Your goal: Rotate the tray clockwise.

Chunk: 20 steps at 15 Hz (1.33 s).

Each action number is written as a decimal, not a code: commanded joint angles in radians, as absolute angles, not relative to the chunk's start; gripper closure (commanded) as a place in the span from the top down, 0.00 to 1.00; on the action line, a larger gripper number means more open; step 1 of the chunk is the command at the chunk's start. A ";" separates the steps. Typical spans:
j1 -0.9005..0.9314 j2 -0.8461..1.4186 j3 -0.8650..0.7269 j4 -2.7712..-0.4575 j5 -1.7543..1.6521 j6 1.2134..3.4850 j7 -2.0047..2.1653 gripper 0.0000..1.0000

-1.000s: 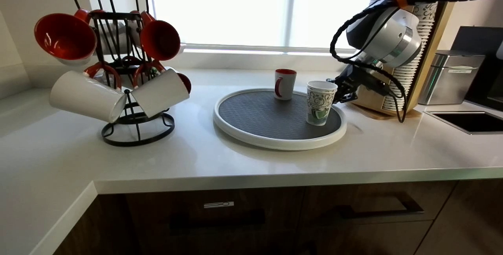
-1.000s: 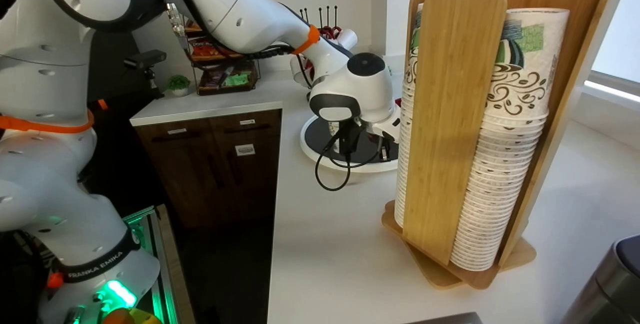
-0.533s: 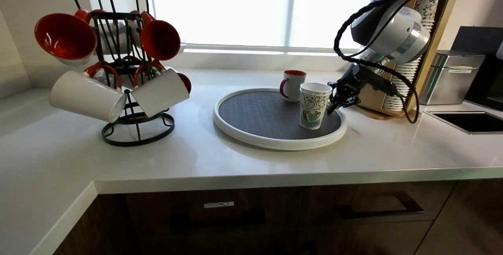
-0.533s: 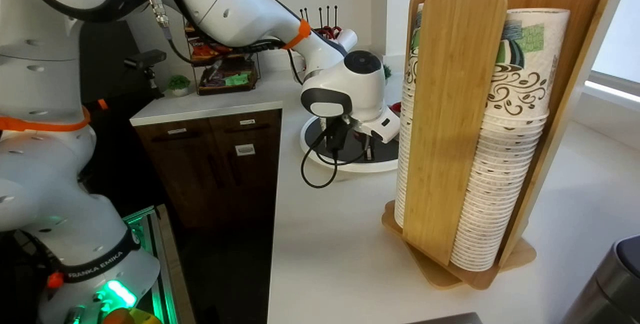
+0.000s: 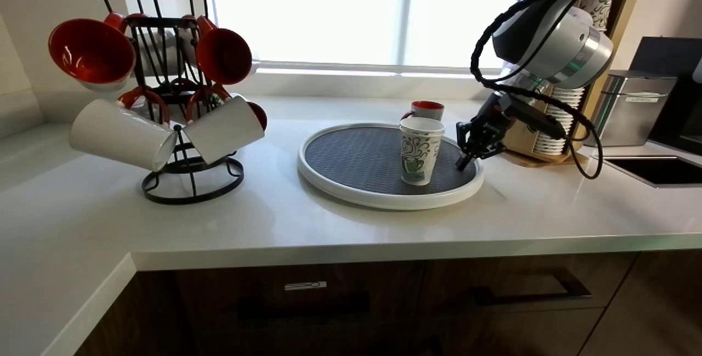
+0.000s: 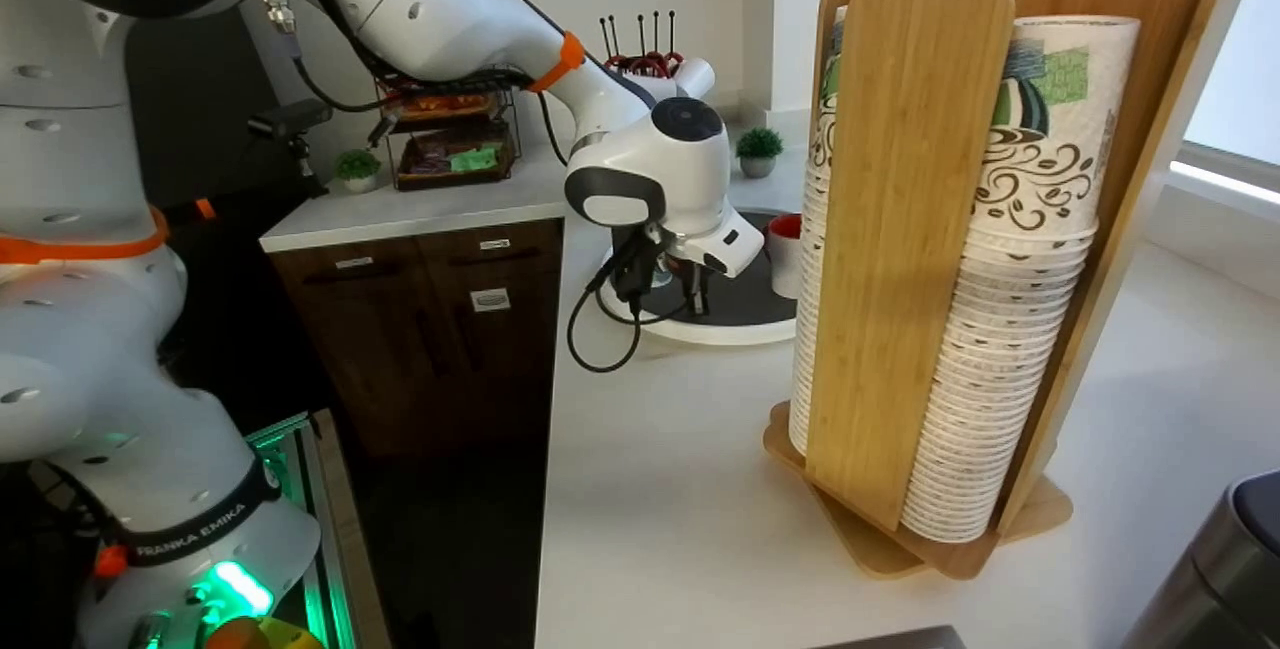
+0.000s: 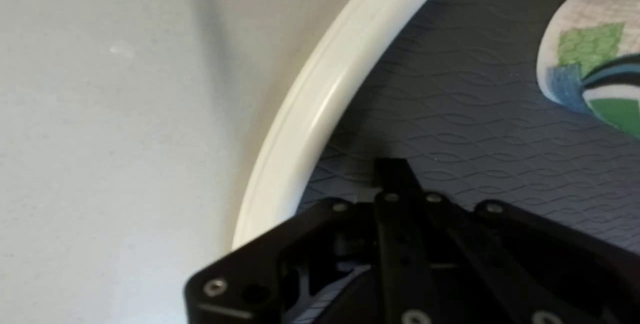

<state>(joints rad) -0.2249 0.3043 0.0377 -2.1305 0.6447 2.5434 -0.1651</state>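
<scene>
In an exterior view, the tray (image 5: pixel 351 161) lies flat on the pale table (image 5: pixel 263 230), right of centre in the frame. The fingers (image 5: pixel 463 162) point down at its right part, just inside the rim (image 5: pixel 384 201). A paper cup (image 5: pixel 419 153) stands upright left of them, and a mug (image 5: pixel 428 109) shows behind it. The turn looks to be the step in hand. How much is done cannot be read from a plain round top, and the task names no end angle; what is left, I judge, is to bring that right part toward the bottom of the frame. A black rack (image 5: pixel 174 92) with hung mugs (image 5: pixel 222 125) fills the left; a bright window (image 5: pixel 340 10) is at the top, dark drawers (image 5: pixel 290 312) at the bottom.

In an exterior view, the arm (image 6: pixel 450 19) reaches from the upper left to the tray at mid-frame, partly hidden by a wooden holder (image 6: pixel 905 259) of stacked cups (image 6: pixel 1010 369). Baskets (image 6: pixel 430 165) and plants (image 6: pixel 757 145) stand farther back.

In the wrist view, the fingers look pressed together, holding nothing, beside the rim; whether the tips touch the tray I cannot tell. The cup, upper right, is apart from them.
</scene>
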 commanded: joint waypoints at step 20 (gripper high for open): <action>-0.136 0.268 0.041 -2.170 0.635 2.536 -0.234 0.00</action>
<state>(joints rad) -0.1387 0.2645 0.0499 -2.1739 0.6445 2.5434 -0.2283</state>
